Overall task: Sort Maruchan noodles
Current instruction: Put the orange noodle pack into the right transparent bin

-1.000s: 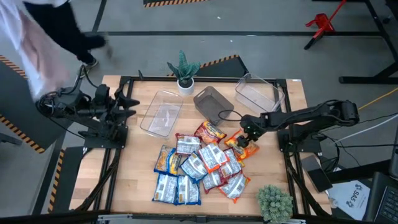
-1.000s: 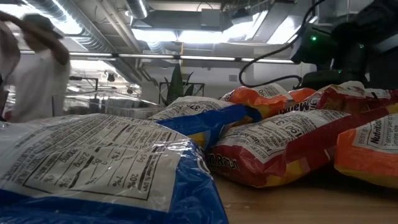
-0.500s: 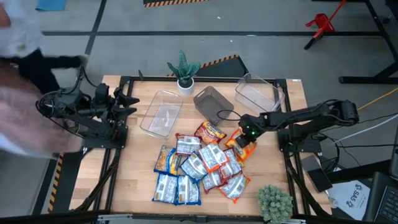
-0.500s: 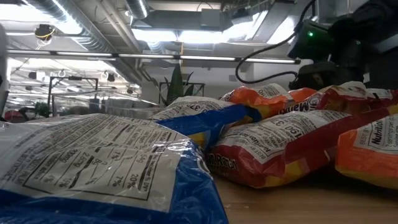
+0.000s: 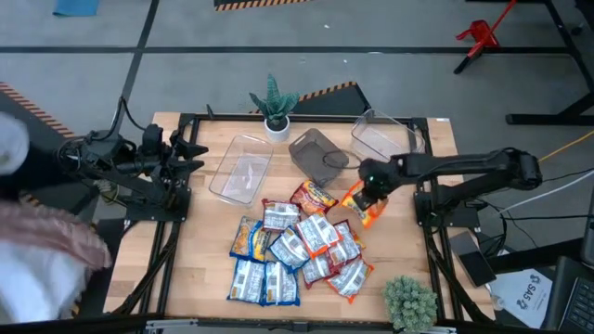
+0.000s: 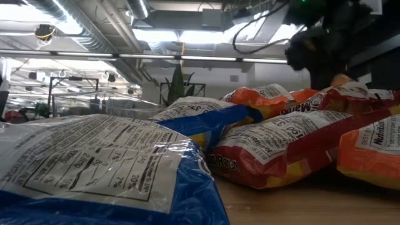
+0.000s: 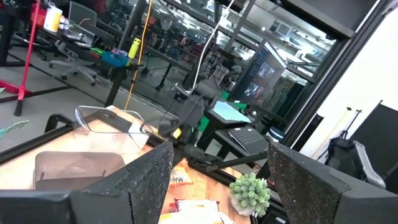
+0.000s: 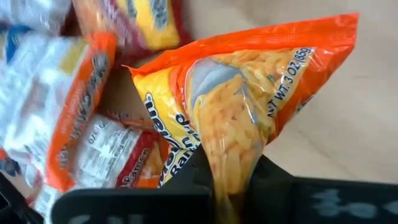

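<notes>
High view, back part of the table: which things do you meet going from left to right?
Left claw → clear plastic bin → potted plant → grey square bin → second clear bin.

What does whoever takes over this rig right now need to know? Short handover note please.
Right hand: shut on an orange noodle packet, pinched at one end, lifted off the wood beside the pile's right edge.
Left hand: open, parked at the table's left edge, holding nothing.
Noodles: the rest lie in an overlapping pile at mid-table, mixed blue, orange and red.
Bins: two clear bins and the grey bin along the far side; no packets visible in them.
Done: first pick only.
Left: drop this packet in a bin, then sort the whole pile.
</notes>
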